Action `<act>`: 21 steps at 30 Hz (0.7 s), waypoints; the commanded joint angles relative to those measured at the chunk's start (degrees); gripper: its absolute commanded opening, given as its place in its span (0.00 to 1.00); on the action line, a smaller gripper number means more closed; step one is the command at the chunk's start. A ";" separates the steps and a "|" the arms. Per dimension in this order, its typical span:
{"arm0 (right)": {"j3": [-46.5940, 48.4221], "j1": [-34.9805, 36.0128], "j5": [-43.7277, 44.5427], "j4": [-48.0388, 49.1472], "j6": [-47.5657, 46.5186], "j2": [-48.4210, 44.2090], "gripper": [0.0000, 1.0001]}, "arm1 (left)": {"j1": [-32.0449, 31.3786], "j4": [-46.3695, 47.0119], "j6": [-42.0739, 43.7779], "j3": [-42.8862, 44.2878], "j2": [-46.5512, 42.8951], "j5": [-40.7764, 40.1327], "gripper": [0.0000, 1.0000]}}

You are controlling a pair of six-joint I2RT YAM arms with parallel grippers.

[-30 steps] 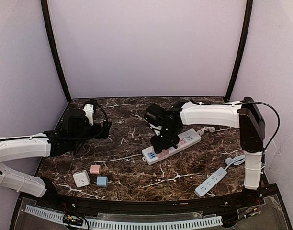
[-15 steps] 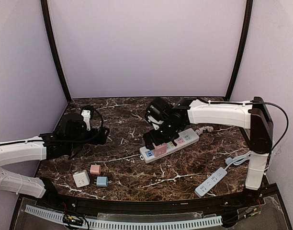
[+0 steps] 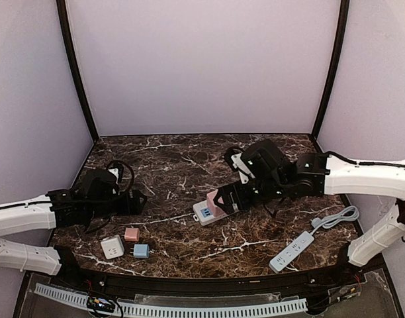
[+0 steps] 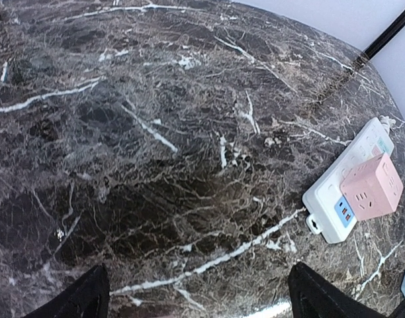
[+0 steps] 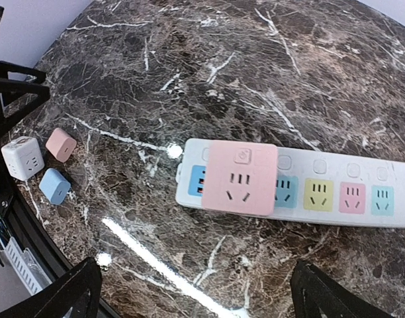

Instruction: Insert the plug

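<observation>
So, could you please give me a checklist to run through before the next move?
1. Pink cube plug on the power strip: sits flat over its end sockets. Ok.
2. Prongs fully home: hidden under the cube. Cannot tell.
3. Right gripper: open, nothing between its fingers. Ok.
4. Left gripper: open and empty, over bare marble. Ok.
5. Loose plugs: the white cube, small pink plug and blue plug lie free by the left arm. Ok.
6. Second strip: nothing plugged in. Ok.
</observation>
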 commanded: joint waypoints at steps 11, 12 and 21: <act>-21.85 0.34 2.03 16.00 2.36 -16.60 0.99 | -0.58 -15.73 -8.79 0.05 7.60 7.58 0.91; -22.27 0.36 2.18 16.15 2.08 -17.05 0.99 | -0.58 -16.16 -8.84 0.14 8.47 7.98 0.91; -23.34 0.32 3.39 15.16 1.95 -19.50 0.99 | -1.02 -17.43 -7.88 -1.19 11.25 12.34 0.78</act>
